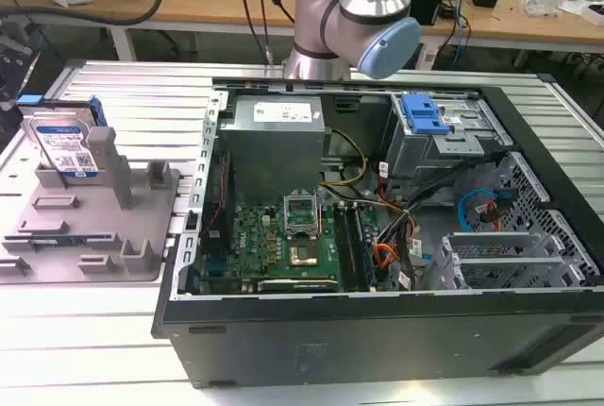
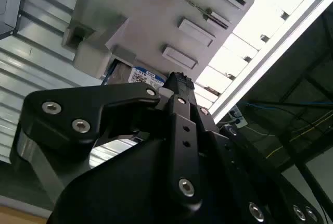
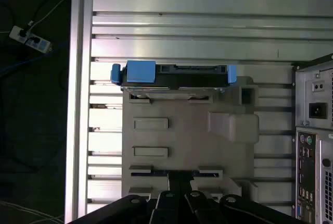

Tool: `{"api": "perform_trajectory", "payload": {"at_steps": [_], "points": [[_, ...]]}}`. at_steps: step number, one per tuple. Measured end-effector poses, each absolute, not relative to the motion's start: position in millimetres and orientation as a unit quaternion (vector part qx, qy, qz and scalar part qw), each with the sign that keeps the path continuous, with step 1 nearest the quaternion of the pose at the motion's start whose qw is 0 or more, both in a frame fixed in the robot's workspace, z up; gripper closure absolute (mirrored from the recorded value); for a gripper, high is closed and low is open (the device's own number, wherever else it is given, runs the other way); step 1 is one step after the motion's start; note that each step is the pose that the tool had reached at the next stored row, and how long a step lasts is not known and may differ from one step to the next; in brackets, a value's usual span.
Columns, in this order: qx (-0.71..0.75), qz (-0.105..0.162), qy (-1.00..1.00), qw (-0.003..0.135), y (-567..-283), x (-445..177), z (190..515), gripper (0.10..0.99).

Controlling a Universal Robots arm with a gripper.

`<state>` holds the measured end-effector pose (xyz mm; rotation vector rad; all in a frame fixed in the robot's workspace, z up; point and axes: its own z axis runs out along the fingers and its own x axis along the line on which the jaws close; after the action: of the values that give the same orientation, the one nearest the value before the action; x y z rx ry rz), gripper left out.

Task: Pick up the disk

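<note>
Plainly, the flat silver hard-drive disk, with its white-and-blue label and blue side rails, stands on edge in a slot of the grey plastic fixture with posts. It sits at the exterior view's left, in the upper part, on the ribbed aluminium table beside the open black computer case.

In the first wrist view the disk shows edge-on as a dark bar capped in blue. It is seated on the far side of the fixture plate from the black claw, with the plate's bare recesses between them. So the disk lies straight ahead of the claw and well apart, and its long axis runs crosswise to that line.

The claw's fingers look drawn narrow, tips together, with nothing held between them. By my judgement the thin upper edge is the part that offers itself, with the broad faces to either side.
</note>
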<state>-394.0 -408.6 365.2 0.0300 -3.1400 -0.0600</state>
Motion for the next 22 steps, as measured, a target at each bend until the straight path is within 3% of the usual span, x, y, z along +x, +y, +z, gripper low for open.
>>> {"api": "perform_trajectory", "payload": {"at_steps": [9,22], "points": [[0.016,-0.019,-1.0,0.001,-408.6,-394.1,365.2,0.98],[0.208,-0.019,-0.978,0.003,-408.6,-393.8,365.0,0.98]]}}
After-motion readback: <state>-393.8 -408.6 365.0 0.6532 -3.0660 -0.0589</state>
